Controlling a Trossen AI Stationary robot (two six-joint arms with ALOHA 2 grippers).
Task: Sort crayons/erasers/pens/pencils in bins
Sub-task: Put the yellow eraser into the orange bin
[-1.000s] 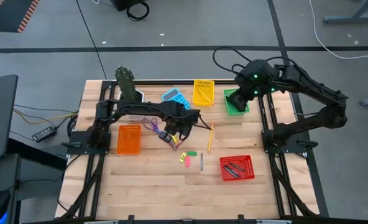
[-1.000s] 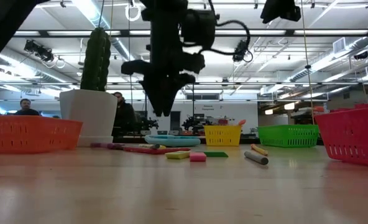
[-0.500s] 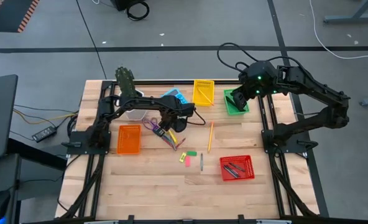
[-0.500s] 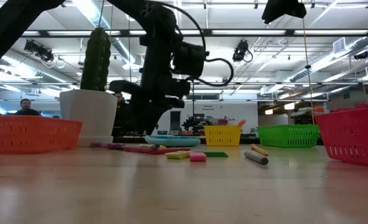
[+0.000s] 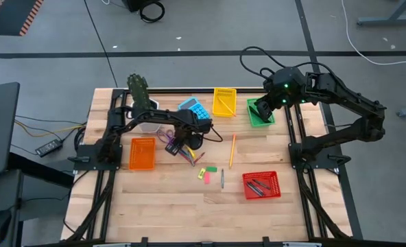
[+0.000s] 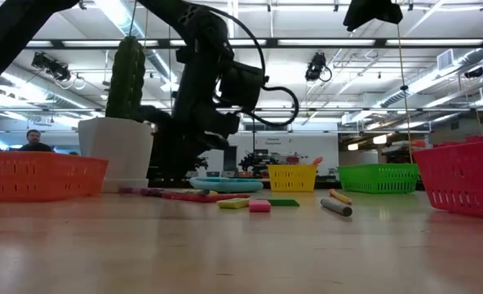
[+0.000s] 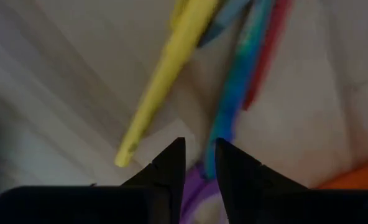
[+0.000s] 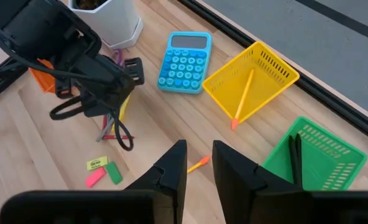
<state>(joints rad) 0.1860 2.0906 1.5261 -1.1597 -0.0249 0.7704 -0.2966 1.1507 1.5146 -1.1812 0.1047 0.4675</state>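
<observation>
Left-centre of the high view, just right of the orange bin (image 5: 142, 153): left gripper (image 5: 180, 145) is low over a small heap of sticks. Its jaws stand a narrow slit apart w/ nothing gripped. In its wrist view we see a yellow stick (image 7: 165, 74), a blue stick (image 7: 237, 93) & a red stick (image 7: 268, 56) lying close together, w/ purple scissors (image 7: 193, 193) right under the tips. We judge the sticks light, stiff, smooth, prob. prone to roll, so pinch one mid-length, across its width, clear of its neighbours. Centre: erasers (image 5: 206, 173), pen (image 5: 222, 180), pencil (image 5: 232, 151) lie loose on the surface (image 5: 162, 199). Upper right: right gripper (image 8: 199, 148) waits above the green bin (image 5: 260, 113), jaws slightly apart, empty.
</observation>
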